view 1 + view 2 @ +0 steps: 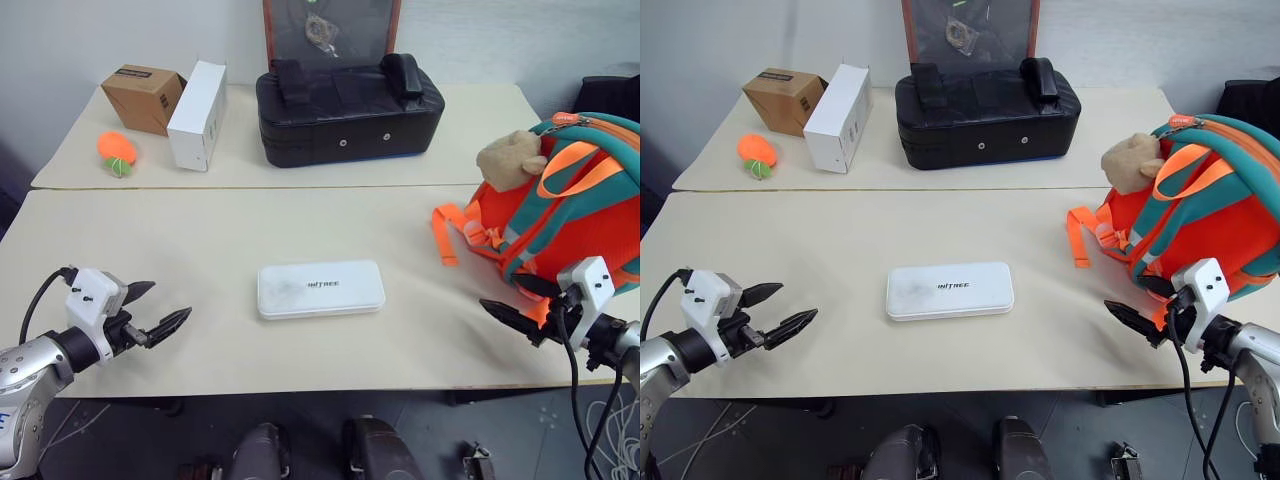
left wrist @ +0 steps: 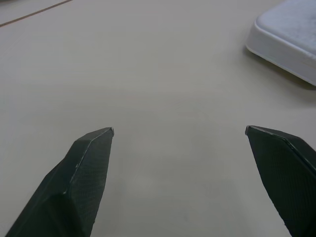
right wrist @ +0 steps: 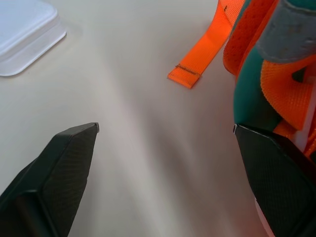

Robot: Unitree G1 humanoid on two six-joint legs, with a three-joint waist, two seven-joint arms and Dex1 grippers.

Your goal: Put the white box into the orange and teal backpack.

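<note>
The flat white box point(image 1: 320, 289) with rounded corners and small dark lettering lies on the near table's middle; a corner of it shows in the left wrist view point(image 2: 289, 39) and in the right wrist view point(image 3: 22, 34). The orange and teal backpack point(image 1: 575, 195) stands at the table's right edge, a tan plush keychain point(image 1: 510, 155) on top and an orange strap point(image 3: 210, 44) trailing on the table. My left gripper point(image 1: 163, 309) hovers open near the front left, well left of the box. My right gripper point(image 1: 512, 300) is open at the front right, close beside the backpack's base.
On the far table stand a black padded bag point(image 1: 348, 112), a tall white carton point(image 1: 197, 115), a brown cardboard box point(image 1: 143, 97) and an orange-and-green toy point(image 1: 117, 152). A seam separates the two tables point(image 1: 300, 187). Bare tabletop surrounds the white box.
</note>
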